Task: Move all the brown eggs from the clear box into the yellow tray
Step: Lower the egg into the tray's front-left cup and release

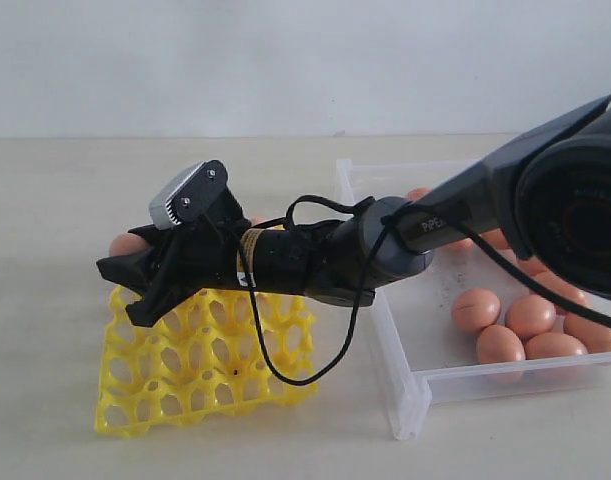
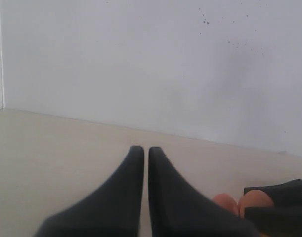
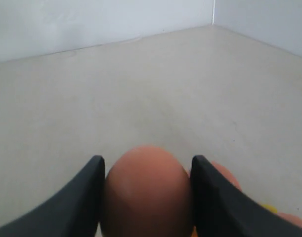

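My right gripper [image 1: 125, 290] reaches across the middle and hangs over the far left part of the yellow tray [image 1: 200, 365]. In the right wrist view the right gripper [image 3: 147, 162] is shut on a brown egg [image 3: 147, 195], one finger against each side. A second egg [image 3: 225, 178] peeks from behind one finger. In the exterior view an egg [image 1: 125, 243] shows just above the fingers. Several brown eggs [image 1: 530, 318] lie in the clear box [image 1: 390, 345] at the right. My left gripper [image 2: 146, 149] is shut and empty above bare table; it does not show in the exterior view.
The right arm's black forearm and loose cable [image 1: 285, 375] stretch over the tray and the box's left wall. In the left wrist view two eggs [image 2: 227, 202] and part of the other gripper [image 2: 284, 197] sit at one corner, with a white wall behind.
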{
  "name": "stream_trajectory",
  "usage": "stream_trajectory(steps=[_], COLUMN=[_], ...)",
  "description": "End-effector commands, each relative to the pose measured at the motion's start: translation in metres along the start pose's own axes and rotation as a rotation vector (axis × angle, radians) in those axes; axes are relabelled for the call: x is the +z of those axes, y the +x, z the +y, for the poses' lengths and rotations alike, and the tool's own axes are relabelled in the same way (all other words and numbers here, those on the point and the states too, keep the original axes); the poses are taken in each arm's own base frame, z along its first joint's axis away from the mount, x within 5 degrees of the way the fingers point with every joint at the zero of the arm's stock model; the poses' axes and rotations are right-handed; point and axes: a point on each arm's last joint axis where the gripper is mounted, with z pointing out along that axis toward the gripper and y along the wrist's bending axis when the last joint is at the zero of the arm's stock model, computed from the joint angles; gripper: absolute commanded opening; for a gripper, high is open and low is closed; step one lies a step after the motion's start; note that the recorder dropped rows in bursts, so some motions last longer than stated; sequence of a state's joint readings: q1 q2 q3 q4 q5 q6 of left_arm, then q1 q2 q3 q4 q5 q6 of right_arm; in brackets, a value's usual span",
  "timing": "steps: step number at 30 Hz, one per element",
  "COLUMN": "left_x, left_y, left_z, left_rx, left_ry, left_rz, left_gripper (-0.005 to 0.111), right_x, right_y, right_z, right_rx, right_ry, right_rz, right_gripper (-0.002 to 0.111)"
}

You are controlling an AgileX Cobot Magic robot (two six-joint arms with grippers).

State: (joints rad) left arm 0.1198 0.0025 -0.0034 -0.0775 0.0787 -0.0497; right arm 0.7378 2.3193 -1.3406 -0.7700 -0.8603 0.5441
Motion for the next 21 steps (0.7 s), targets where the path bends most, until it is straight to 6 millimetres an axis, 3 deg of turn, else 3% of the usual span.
stream_trajectory(steps=[1, 8, 15, 21], left_x=[0.0, 0.0, 0.0, 0.0], left_y=[0.001, 0.001, 0.001, 0.001], left_z=[0.0, 0.0, 0.0, 0.0], left_rx=[-0.018, -0.018, -0.018, -0.018], left_ry=[0.002, 0.002, 0.002, 0.002], left_rz=[0.0, -0.002, -0.002, -0.002], left_gripper=[0.004, 0.004, 0.004, 0.004], right_x=[0.004, 0.011, 0.018, 0.02], right_y=[-0.003, -0.01, 0.024, 0.022], right_z=[-0.002, 0.004, 0.001, 0.0], right_rx=[-0.017, -0.108, -0.053, -0.053], right_ry=[0.022, -0.07, -0.076, -0.077], right_rz=[0.038, 0.079, 0.124, 0.113], right_gripper=[0.0, 0.0, 0.0, 0.0])
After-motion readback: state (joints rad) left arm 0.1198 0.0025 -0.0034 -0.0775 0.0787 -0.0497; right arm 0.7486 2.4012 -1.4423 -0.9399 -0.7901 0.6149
